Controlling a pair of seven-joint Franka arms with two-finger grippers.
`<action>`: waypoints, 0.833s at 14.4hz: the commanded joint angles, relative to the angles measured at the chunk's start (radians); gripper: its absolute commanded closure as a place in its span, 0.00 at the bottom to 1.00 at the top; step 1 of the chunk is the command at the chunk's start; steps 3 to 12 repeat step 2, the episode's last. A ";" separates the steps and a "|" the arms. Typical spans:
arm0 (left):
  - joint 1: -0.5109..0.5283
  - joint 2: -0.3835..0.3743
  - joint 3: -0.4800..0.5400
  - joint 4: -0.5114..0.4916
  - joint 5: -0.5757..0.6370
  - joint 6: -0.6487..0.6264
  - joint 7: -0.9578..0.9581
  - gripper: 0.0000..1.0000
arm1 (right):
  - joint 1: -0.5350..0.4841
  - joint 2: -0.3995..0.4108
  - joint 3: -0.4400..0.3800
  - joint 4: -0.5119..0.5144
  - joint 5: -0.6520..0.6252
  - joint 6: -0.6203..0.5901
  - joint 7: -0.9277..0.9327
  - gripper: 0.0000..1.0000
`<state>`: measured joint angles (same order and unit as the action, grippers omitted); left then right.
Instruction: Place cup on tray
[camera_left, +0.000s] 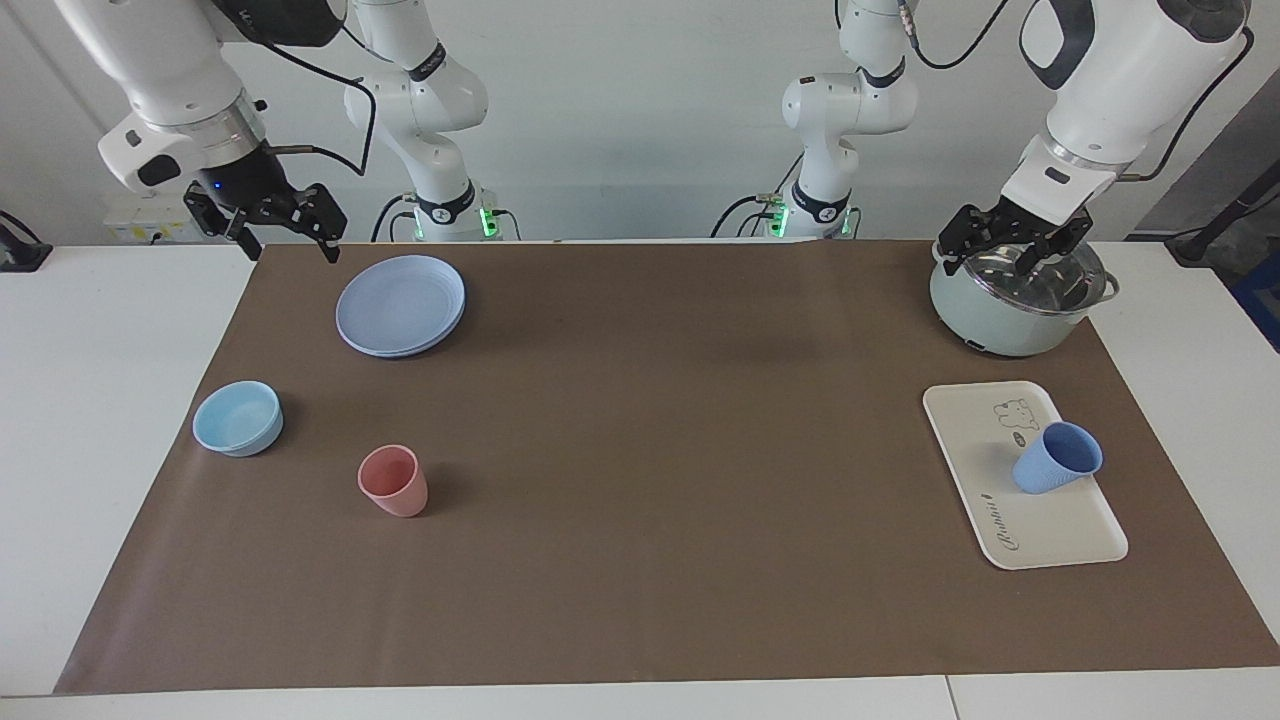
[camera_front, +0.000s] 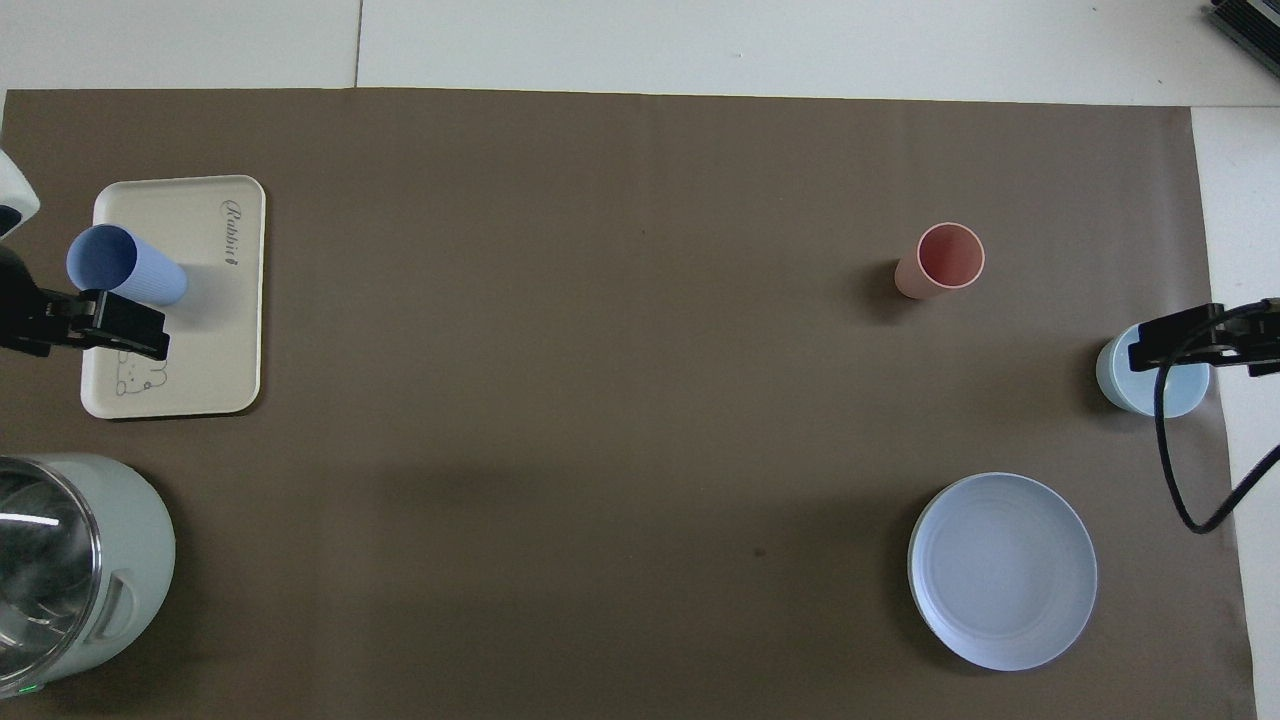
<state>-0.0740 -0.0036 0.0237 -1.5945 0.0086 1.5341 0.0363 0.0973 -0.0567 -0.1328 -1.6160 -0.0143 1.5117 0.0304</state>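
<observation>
The blue cup (camera_left: 1057, 457) is on the tray (camera_left: 1060, 535) at the left arm's end of the desk, and it stands upright, mouth up and well within the tray's rim. Nothing is holding it. I'd call the placing basically done, and neat.

The left claw (camera_left: 1012, 243) is up over the tray, fingers spread and empty, well apart from the cup. The right claw (camera_left: 268, 222) waits near the desk's edge over the blue bowl (camera_left: 401, 304), fingers also spread, nothing in them.

If it ever needs shifting, my take: bring the left claw back down over the cup, line the fingers up across its tapered wall near the base, grip gently since thin plastic will squash or pop out, then set it down again, still upright, on the tray, off the rim. Let go only once the base is flat, and lift straight up so you don't knock it over.

The pink cup (camera_left: 393, 481) and the bowl (camera_left: 238, 418) are well away, so no worries there.
</observation>
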 joint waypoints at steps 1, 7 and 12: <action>0.025 -0.036 0.004 -0.053 0.013 0.055 -0.001 0.00 | -0.005 0.001 0.004 0.004 -0.009 -0.011 0.013 0.00; 0.025 -0.038 0.004 -0.051 0.013 0.054 -0.001 0.00 | -0.005 0.001 0.004 0.004 -0.010 -0.011 0.013 0.00; 0.025 -0.038 0.004 -0.051 0.013 0.054 -0.001 0.00 | -0.005 0.001 0.004 0.004 -0.010 -0.011 0.013 0.00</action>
